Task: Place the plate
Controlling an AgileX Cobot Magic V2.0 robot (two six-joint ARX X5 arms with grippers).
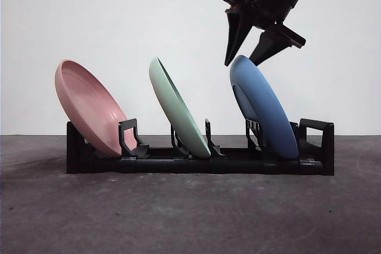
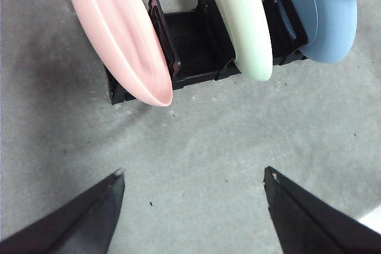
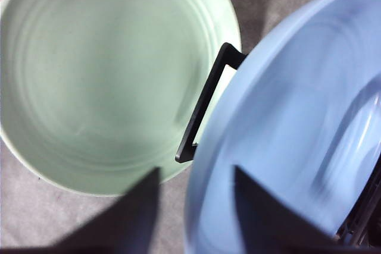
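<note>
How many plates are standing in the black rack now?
3. The pink plate leans at one end of the rack, the green plate in the middle, the blue plate under the right gripper.

Plates pink [image 1: 89, 108], mint green [image 1: 178, 111], blue [image 1: 268, 111] (rack [image 1: 196, 163] black).

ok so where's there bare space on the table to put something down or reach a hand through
Free: the grey table in front of the black rack, between it and the open left gripper. Crowded: the rack, with the pink plate, green plate and blue plate leaning close together, and the right gripper closing on the blue one's rim.
</note>
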